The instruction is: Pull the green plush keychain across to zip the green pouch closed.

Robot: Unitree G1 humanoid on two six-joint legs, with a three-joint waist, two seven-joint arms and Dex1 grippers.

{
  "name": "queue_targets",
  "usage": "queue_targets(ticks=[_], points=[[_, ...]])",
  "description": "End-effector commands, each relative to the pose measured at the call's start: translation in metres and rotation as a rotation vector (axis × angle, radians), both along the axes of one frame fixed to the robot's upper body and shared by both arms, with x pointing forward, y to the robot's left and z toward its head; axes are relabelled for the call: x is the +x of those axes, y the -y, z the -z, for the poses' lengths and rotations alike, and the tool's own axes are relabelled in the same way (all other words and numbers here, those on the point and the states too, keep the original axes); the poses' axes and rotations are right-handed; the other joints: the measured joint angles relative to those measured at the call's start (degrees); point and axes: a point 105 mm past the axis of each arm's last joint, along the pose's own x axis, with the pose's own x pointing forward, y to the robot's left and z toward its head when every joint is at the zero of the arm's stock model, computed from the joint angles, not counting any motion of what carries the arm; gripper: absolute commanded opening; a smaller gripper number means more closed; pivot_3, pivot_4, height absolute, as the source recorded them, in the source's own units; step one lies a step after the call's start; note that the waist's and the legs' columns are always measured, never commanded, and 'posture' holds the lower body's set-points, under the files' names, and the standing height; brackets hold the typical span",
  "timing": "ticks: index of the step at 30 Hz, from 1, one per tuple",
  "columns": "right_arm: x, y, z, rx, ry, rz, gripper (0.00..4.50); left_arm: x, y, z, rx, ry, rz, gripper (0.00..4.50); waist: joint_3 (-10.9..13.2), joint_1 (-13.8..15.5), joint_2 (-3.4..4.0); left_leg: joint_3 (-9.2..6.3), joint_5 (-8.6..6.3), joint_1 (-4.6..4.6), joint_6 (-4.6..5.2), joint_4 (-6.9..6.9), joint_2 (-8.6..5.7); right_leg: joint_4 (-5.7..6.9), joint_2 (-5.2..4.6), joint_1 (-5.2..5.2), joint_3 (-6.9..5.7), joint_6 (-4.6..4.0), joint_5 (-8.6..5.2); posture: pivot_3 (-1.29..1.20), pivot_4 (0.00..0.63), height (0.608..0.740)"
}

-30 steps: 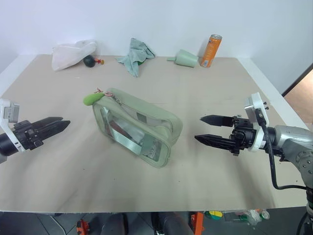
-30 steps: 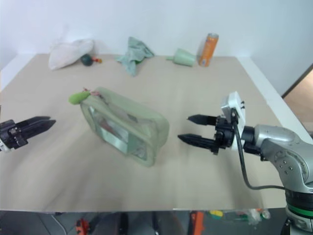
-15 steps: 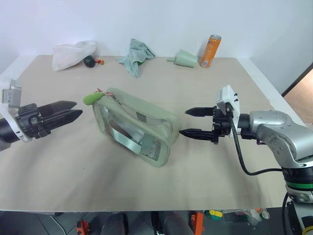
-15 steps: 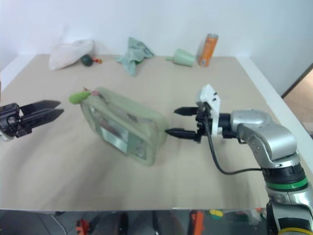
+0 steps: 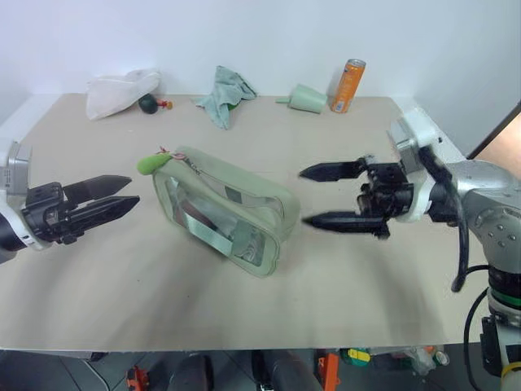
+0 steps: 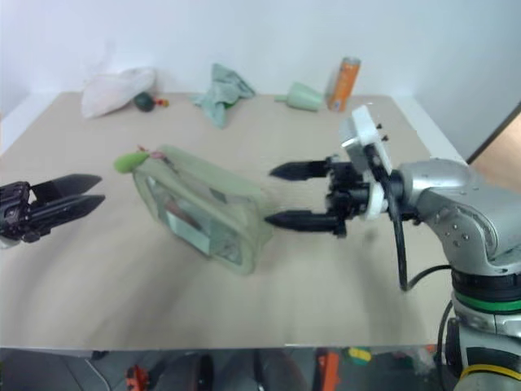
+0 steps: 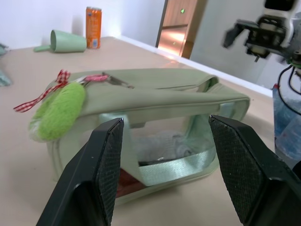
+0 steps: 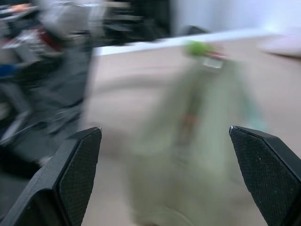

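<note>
The green pouch (image 5: 226,210) lies near the middle of the tabletop (image 5: 358,285), long axis running diagonally, one clear side window facing the head camera. The green plush keychain (image 5: 150,164) sits at the pouch's far-left corner, hanging off the end of the zipper, touching the pouch.

Left pincer (image 5: 112,198): off to the pouch's left, pointing at it, fingers apart, nothing between them, not touching the pouch. Right pincer (image 5: 321,195): just beside the pouch's right end, above the tabletop, fingers spread wide, one above the other, empty. Contact with the pouch cannot be told from the head views.

The left wrist view adds detail that the head views lack: the keychain's fuzzy lime surface, its red-and-white ribbon loop (image 7: 38,94) trailing off the end, and the metal zipper pull lying along the pouch top. It also shows the contents behind the window and a green webbing strap (image 7: 176,168) inside. The right pincer appears there too, raised beyond the pouch's far end.

The right wrist view is smeared; the pouch reads as a pale green blur between the two fingertips, with a lime spot at its far end.

The head views alone show the whole back row: white bag (image 5: 120,89), dark green round toy (image 5: 148,102), teal rag (image 5: 225,92), pale green cup (image 5: 308,98), orange can (image 5: 349,74).
</note>
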Motion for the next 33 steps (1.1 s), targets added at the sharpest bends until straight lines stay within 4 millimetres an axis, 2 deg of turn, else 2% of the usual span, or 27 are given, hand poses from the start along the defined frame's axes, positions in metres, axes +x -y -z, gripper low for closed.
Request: queue_targets(ticks=[1, 8, 12, 19, 20, 21, 31, 32, 33], points=[[-0.008, -0.014, 0.010, -0.038, 0.005, -0.034, 4.50, -0.008, 0.006, -0.010, -0.015, 0.072, 0.038, 3.01, 0.00, -0.01, 0.00, 0.00, 0.00, 0.01, 0.00, 0.05, 0.00, 0.01, -0.01, 0.03, 0.00, 0.00, 0.00, 0.00, 0.150, 0.740], [0.017, -0.022, 0.041, -0.192, 0.106, 0.049, 4.50, -0.016, 0.020, -0.009, -0.029, 0.075, 0.107, 3.01, 0.00, 0.00, -0.01, 0.08, -0.01, -0.11, 0.01, 0.35, -0.04, 0.01, -0.11, 0.03, 0.04, 0.10, 0.09, 0.00, 0.150, 0.740], [0.022, -0.028, 0.045, -0.215, 0.147, 0.033, 4.50, -0.019, 0.026, -0.008, -0.009, 0.080, 0.135, 3.01, 0.00, -0.03, 0.00, 0.08, -0.01, -0.11, 0.01, 0.36, -0.04, 0.01, -0.09, 0.02, 0.04, 0.10, 0.09, 0.00, 0.150, 0.740], [0.026, -0.038, 0.050, -0.210, 0.187, 0.014, 4.50, -0.017, 0.026, -0.006, -0.008, 0.078, 0.121, 3.01, 0.00, -0.02, 0.00, 0.04, -0.01, -0.11, 0.01, 0.32, 0.03, 0.03, 0.00, 0.01, 0.00, 0.06, 0.07, 0.00, 0.150, 0.740], [0.026, -0.039, 0.050, -0.208, 0.191, 0.012, 3.97, -0.016, 0.026, -0.006, -0.008, 0.076, 0.117, 3.01, 0.00, -0.02, 0.00, 0.04, -0.01, -0.11, 0.01, 0.32, 0.03, 0.03, -0.01, 0.00, 0.01, 0.06, 0.07, 0.00, 0.150, 0.740], [0.026, -0.039, 0.050, -0.207, 0.193, 0.007, 3.74, -0.016, 0.026, -0.005, -0.008, 0.075, 0.114, 3.01, 0.00, 0.00, 0.00, 0.05, -0.01, -0.11, 0.01, 0.33, 0.02, 0.03, -0.02, 0.01, 0.01, 0.06, 0.07, 0.00, 0.150, 0.740], [0.025, -0.034, 0.057, -0.236, 0.203, -0.018, 0.23, -0.012, 0.021, -0.006, -0.020, 0.074, 0.080, 3.01, 0.00, -0.01, 0.00, 0.05, -0.01, -0.10, 0.01, 0.34, 0.02, 0.03, -0.02, 0.01, 0.01, 0.03, 0.09, 0.00, 0.150, 0.740], [0.025, -0.033, 0.058, -0.243, 0.207, -0.020, 0.01, -0.012, 0.021, -0.006, -0.023, 0.077, 0.075, 3.01, 0.00, -0.01, 0.00, 0.05, -0.01, -0.09, 0.01, 0.34, 0.02, 0.03, -0.02, 0.01, 0.01, 0.02, 0.09, 0.00, 0.150, 0.740], [0.025, -0.032, 0.059, -0.248, 0.211, -0.023, 0.01, -0.012, 0.020, -0.007, -0.025, 0.080, 0.071, 3.01, 0.00, 0.00, 0.00, 0.05, -0.01, -0.09, 0.01, 0.34, 0.02, 0.03, -0.02, 0.01, 0.01, 0.02, 0.10, 0.00, 0.150, 0.740]])
